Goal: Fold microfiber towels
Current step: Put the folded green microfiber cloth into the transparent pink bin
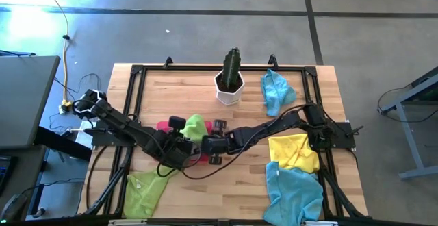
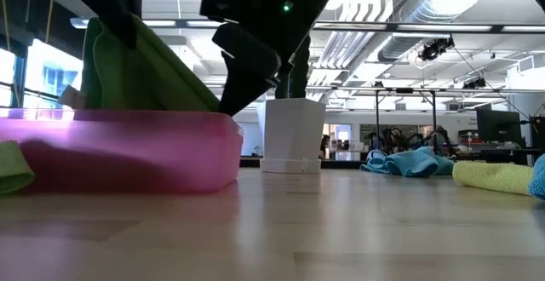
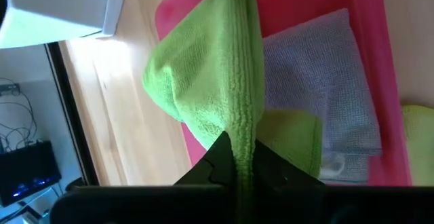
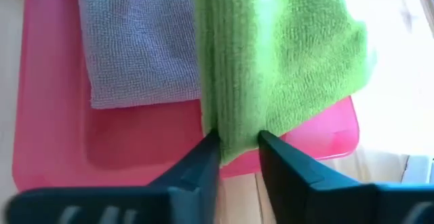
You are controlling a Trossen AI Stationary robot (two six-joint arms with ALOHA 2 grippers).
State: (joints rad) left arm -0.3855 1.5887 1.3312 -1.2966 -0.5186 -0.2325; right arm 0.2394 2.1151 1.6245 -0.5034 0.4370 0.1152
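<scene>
A lime green microfiber towel (image 1: pixel 195 127) hangs folded over the pink tray (image 2: pixel 119 149), left of the table's middle. My left gripper (image 3: pixel 243 159) is shut and my right gripper (image 4: pixel 237 153) is closing on its upper edge, at opposite ends. In the low view the towel (image 2: pixel 145 68) drapes down behind the tray's near wall, which hides its lower edge. In the tray lies a folded grey towel (image 3: pixel 325 81). My left gripper pinches one end of the towel's upper edge (image 3: pixel 243 132) between its two fingers, slanting down from the table's left. The edge is thick, of several layers. It runs straight to the other gripper, and the rest hangs below over the tray. My right gripper is closing on the opposite end of the same upper edge (image 4: pixel 234 125) with its two fingers (image 4: pixel 203 159), slanting down from the table's right. Several layers sit in the gap. The cloth hangs off to one side above the tray's corner.
A cactus in a white pot (image 1: pixel 230 82) stands at the far middle. A blue towel (image 1: pixel 276 92) lies crumpled far right. A yellow towel (image 1: pixel 294 151) and another blue one (image 1: pixel 294 192) lie near right. A green towel (image 1: pixel 145 190) lies near left.
</scene>
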